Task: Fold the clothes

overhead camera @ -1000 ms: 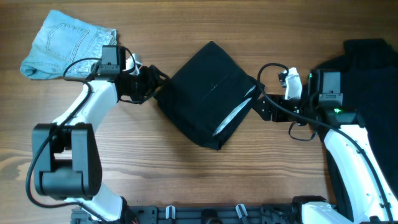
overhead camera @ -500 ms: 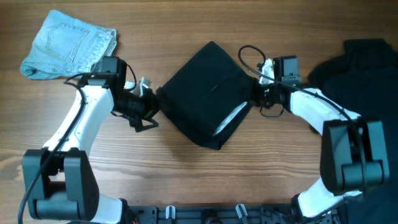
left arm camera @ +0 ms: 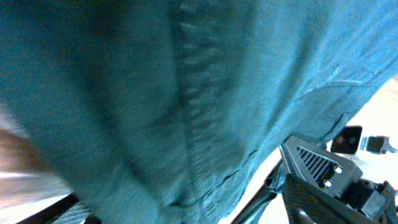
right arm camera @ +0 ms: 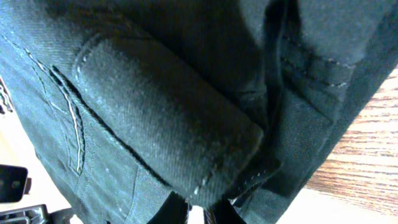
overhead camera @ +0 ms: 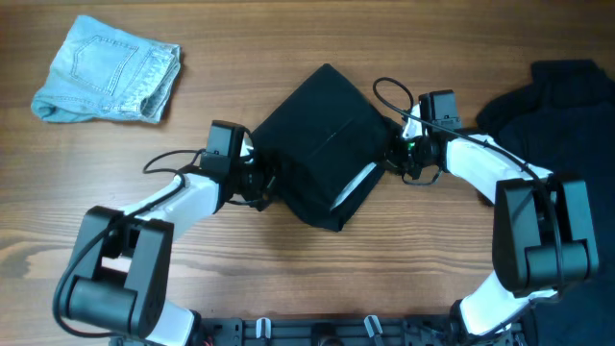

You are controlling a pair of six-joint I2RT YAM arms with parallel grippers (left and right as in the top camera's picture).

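From above, the black folded garment [overhead camera: 322, 144] lies diamond-wise on the wood-grain table [overhead camera: 384, 279], with the left gripper [overhead camera: 267, 181] at its left edge and the right gripper [overhead camera: 392, 159] at its right edge. Folded pale denim [overhead camera: 110, 69] and a dark heap [overhead camera: 567, 106] sit well apart. The left wrist view is blurred cloth with a ribbed seam, and the right wrist view is dark twill with pale topstitching and a thick rolled fold. The left gripper is open; the right likely pinches the cloth.

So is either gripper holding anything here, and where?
Only the right one, likely: the left gripper is open at the left edge of the black garment, the right gripper shut at its right edge.
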